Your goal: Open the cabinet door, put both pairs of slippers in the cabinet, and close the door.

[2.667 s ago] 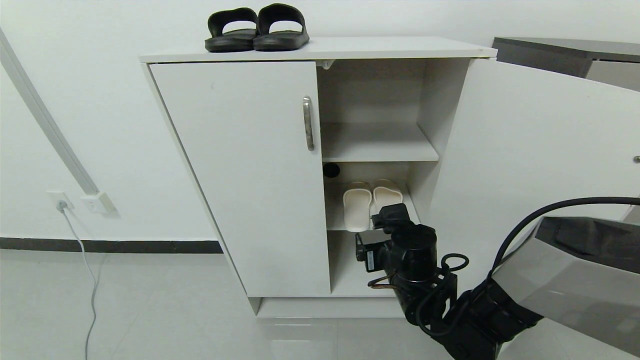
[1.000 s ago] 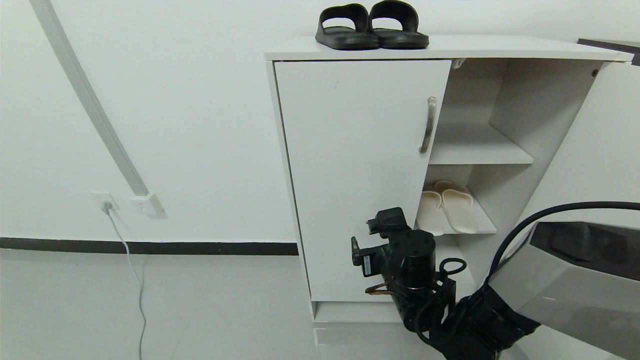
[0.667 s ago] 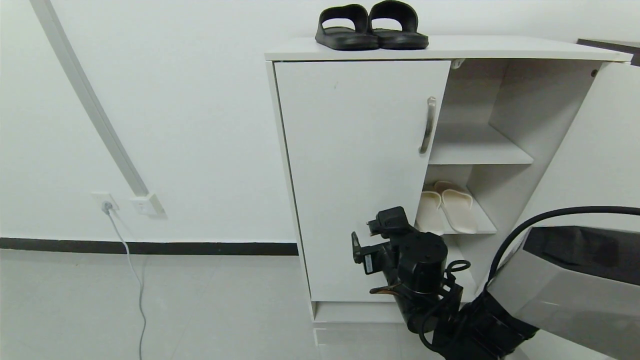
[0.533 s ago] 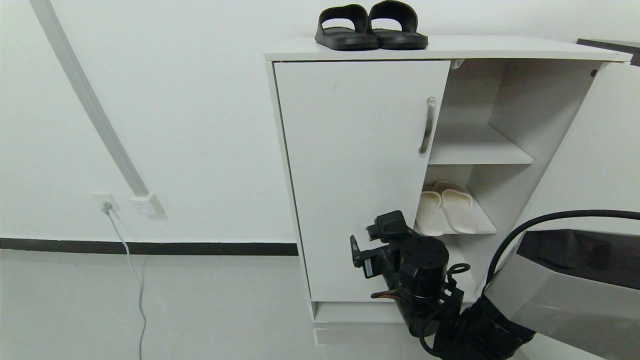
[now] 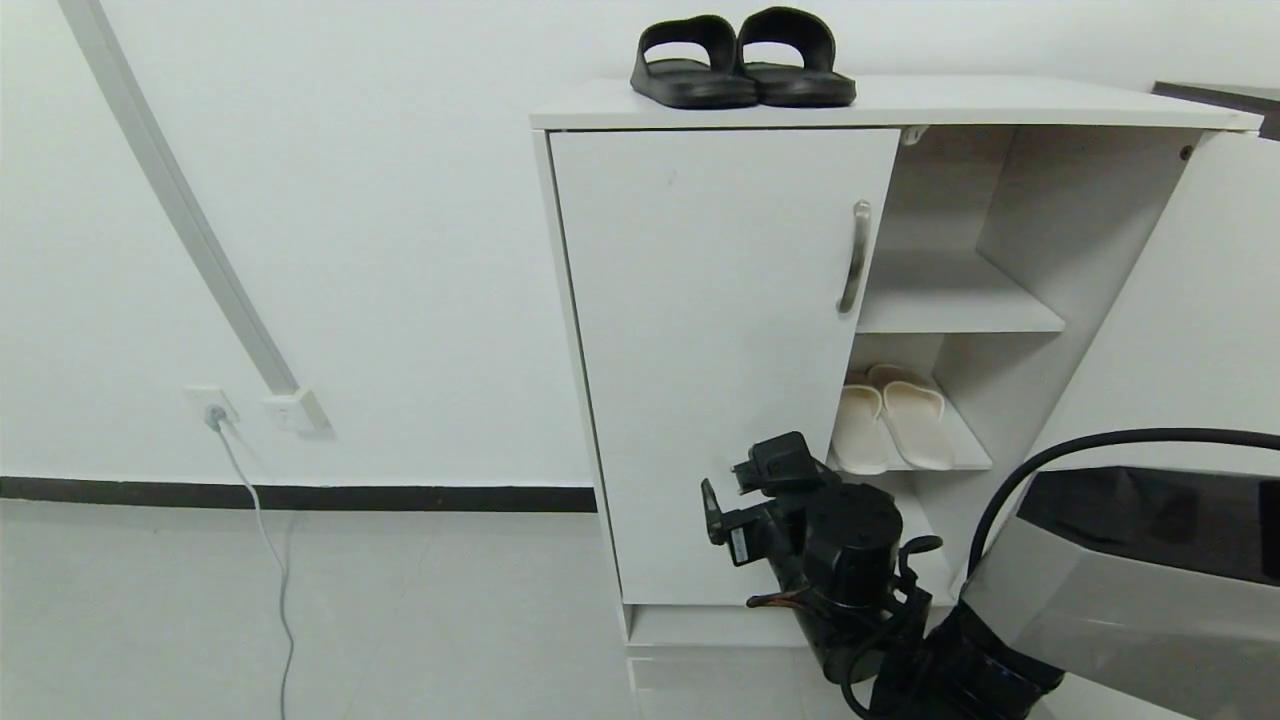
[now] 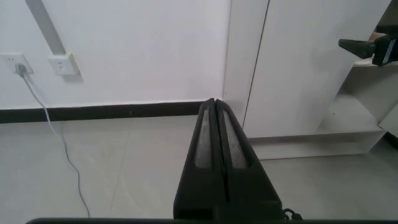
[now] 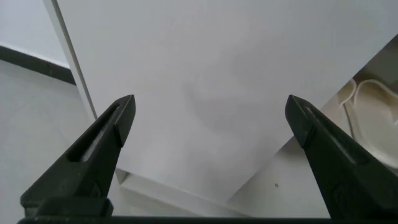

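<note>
The right gripper point(image 7: 210, 127) hung wide open and empty, low in front of the shut left door point(image 5: 720, 350). The left gripper point(image 6: 214, 146) was pressed closed on nothing, pointing toward the cabinet's foot. The white slippers point(image 5: 890, 425) already lay on the middle shelf point(image 5: 975, 462), beside the open right door point(image 5: 1190, 300), and the black slippers point(image 5: 745, 60) sat on the cabinet top point(image 5: 1000, 95). Fetching that second pair looked to be the step in hand. The next move called for a high reach and one pinch across both black slippers.

The left pincer point(image 6: 215, 107), closed tight, hangs over the floor point(image 6: 118, 165) near the cabinet point(image 6: 298, 68); a cable point(image 6: 55, 132) runs down from a socket point(image 6: 13, 61).
</note>
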